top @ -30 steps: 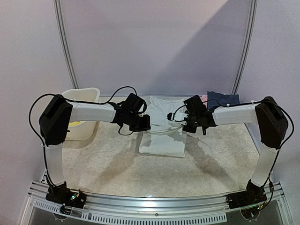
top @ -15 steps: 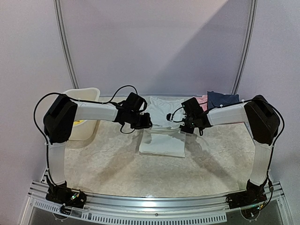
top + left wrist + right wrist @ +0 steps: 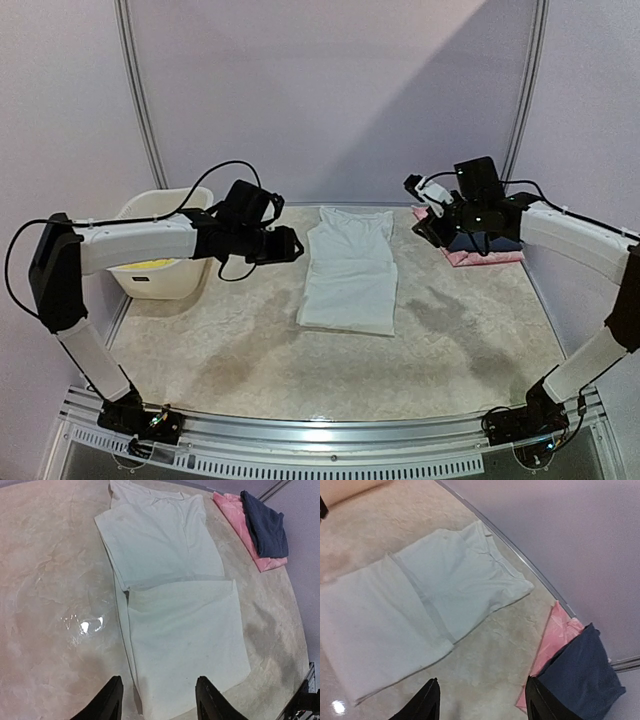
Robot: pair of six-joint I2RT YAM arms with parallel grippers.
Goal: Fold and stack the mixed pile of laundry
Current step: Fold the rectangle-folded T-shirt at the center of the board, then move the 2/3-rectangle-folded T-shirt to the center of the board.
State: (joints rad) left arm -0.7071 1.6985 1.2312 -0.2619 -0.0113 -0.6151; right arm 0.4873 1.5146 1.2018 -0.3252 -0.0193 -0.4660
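The white T-shirt (image 3: 349, 266) lies flat mid-table, folded into a long narrow strip with its lower part doubled over. In the left wrist view the T-shirt (image 3: 170, 580) fills the centre; in the right wrist view the T-shirt (image 3: 415, 595) lies to the left. My left gripper (image 3: 292, 245) hovers just left of the shirt, open and holding nothing (image 3: 159, 700). Off to the right of the shirt, my right gripper (image 3: 425, 222) hangs above bare table, open and holding nothing (image 3: 482, 700). Yellow cloth (image 3: 148, 263) shows inside the basket.
A white plastic basket (image 3: 160, 285) stands at the back left. A folded pink garment (image 3: 470, 256) with a dark blue one (image 3: 490, 240) on top sits at the back right, partly under my right arm. A metal rail (image 3: 330, 435) edges the table's front.
Both grippers were shut on the shirt's upper part; they have opened, let go and drawn apart, left arm leftwards, right arm to the back right. The shirt now lies flat.
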